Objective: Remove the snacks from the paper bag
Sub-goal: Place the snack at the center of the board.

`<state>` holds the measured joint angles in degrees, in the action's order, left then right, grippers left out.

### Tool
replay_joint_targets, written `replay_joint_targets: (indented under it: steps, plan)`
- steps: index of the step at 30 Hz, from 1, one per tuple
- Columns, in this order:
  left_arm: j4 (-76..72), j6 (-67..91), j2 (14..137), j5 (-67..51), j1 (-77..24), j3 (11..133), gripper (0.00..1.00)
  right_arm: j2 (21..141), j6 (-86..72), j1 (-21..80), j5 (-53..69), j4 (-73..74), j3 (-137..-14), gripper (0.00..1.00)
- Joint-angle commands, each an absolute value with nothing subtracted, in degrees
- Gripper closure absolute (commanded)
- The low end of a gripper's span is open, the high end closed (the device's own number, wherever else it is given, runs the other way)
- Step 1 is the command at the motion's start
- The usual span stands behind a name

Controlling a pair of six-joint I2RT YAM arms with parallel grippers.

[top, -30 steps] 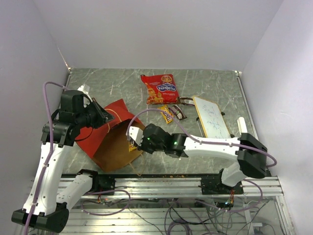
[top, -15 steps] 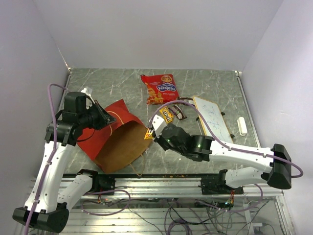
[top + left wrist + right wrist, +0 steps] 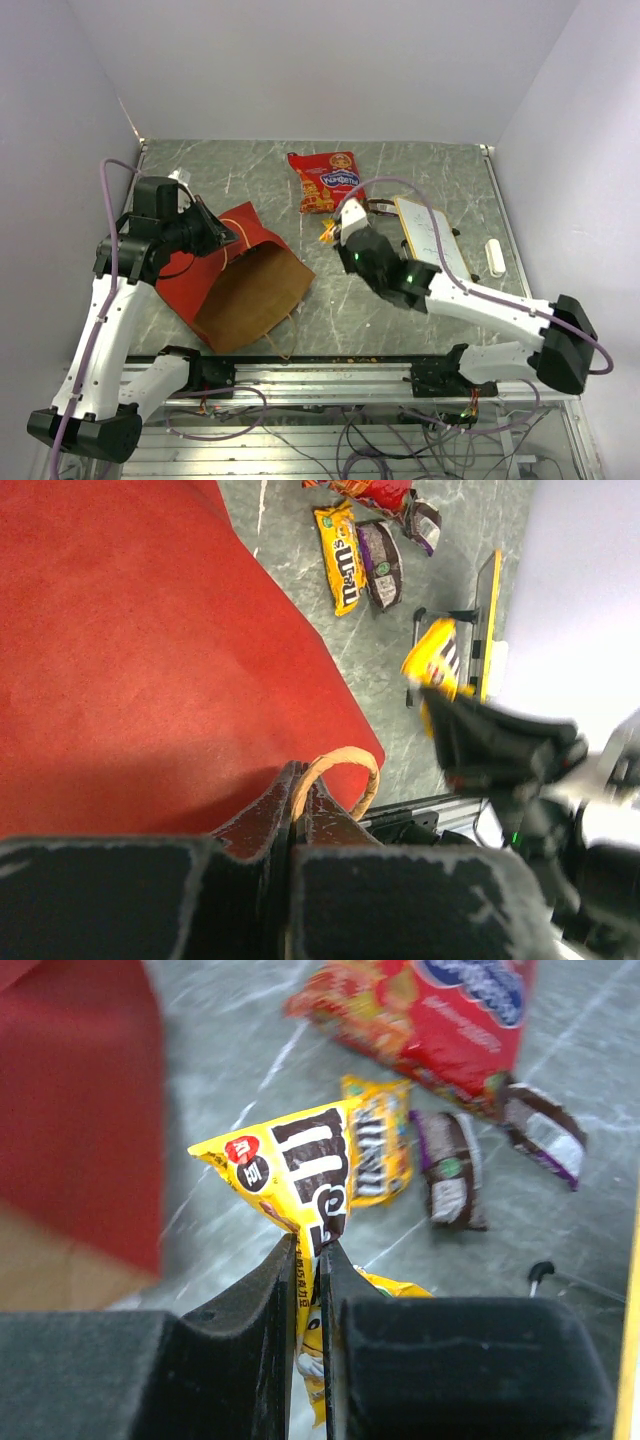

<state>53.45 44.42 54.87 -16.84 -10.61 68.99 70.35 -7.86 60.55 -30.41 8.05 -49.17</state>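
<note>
The paper bag (image 3: 205, 278), red outside and brown inside, lies on its side at the left with its mouth toward the front. My left gripper (image 3: 215, 236) is shut on its string handle (image 3: 345, 765) over the red side (image 3: 130, 650). My right gripper (image 3: 312, 1255) is shut on a small yellow packet (image 3: 300, 1175) and holds it above the table, right of the bag (image 3: 327, 230). The large red packet (image 3: 326, 180) lies at the back. A second yellow packet (image 3: 378, 1150) and two dark wrappers (image 3: 450, 1180) lie on the table beside it.
A white wood-framed board (image 3: 432, 238) lies right of the snacks, partly under my right arm. A small white object (image 3: 494, 257) lies near the right wall. The metal rail (image 3: 340, 375) runs along the table's front edge.
My right gripper has moved from the bag's mouth up and to the right with the yellow packet, to beside the snacks on the table. The left gripper still holds the handle.
</note>
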Motion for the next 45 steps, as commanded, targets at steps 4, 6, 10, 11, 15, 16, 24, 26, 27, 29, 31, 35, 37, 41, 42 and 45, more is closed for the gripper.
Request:
replay_joint_targets:
  steps: [4, 6, 10, 11, 15, 16, 24, 26, 27, 29, 31, 35, 37, 41, 42, 45]
  plan:
    - [52.29, 46.39, 54.50, -18.64, -10.72, 69.49, 0.93, 84.90, -9.37, 47.33, -21.12, 1.03, -59.66, 1.00]
    - [53.28, 46.20, 54.66, -17.90, -10.72, 70.17, 0.93, 89.06, -9.95, 45.85, -21.65, 0.95, -61.72, 1.00]
    - [54.19, 45.16, 56.10, -15.77, -10.72, 72.60, 0.93, 95.57, -11.33, 42.66, -22.23, 1.49, -64.55, 1.00]
    - [54.56, 44.59, 56.90, -15.37, -10.70, 73.51, 0.93, 96.57, -11.08, 42.18, -22.17, 1.23, -64.81, 1.00]
    - [54.47, 43.37, 59.73, -14.97, -10.72, 75.72, 0.93, 99.36, -8.21, 40.90, -22.54, -0.78, -64.97, 1.00]
    - [53.90, 43.47, 59.87, -15.02, -10.72, 75.62, 0.93, 100.06, -7.05, 40.90, -23.02, -1.84, -64.49, 1.00]
    - [50.72, 45.48, 58.27, -13.77, -10.72, 73.27, 0.93, 102.48, -1.85, 40.21, -28.20, -8.57, -61.51, 0.95]
    - [50.31, 45.30, 59.35, -14.79, -10.71, 73.73, 0.93, 102.52, -1.17, 40.04, -27.38, -8.65, -61.86, 0.95]
    - [50.27, 44.98, 60.01, -15.14, -10.72, 74.30, 0.93, 102.67, -0.88, 40.05, -27.00, -9.10, -61.87, 0.94]
    - [50.32, 44.34, 61.26, -15.38, -10.72, 75.28, 0.93, 103.45, -0.98, 39.92, -26.93, -9.44, -62.06, 0.92]
    - [50.16, 43.91, 62.09, -15.46, -10.72, 75.94, 0.93, 104.42, -1.36, 39.77, -26.58, -8.70, -62.97, 0.88]
    - [50.29, 43.26, 62.44, -15.83, -10.72, 76.38, 0.93, 104.85, -1.23, 39.78, -25.16, -7.21, -64.79, 0.67]
    - [49.61, 43.31, 61.94, -16.35, -10.72, 75.26, 0.93, 103.72, -1.18, 39.76, -24.07, -6.60, -64.80, 0.55]
    - [47.63, 43.38, 62.16, -19.15, -10.72, 73.43, 0.93, 99.83, -2.11, 39.81, -21.01, -4.70, -63.00, 0.44]
    - [47.83, 42.89, 62.45, -19.83, -10.72, 73.66, 0.93, 98.85, -2.91, 39.81, -19.91, -3.69, -62.49, 0.40]
    - [49.80, 41.47, 63.89, -21.93, -10.72, 74.80, 0.93, 95.76, -6.78, 39.81, -15.07, 0.99, -62.22, 0.31]
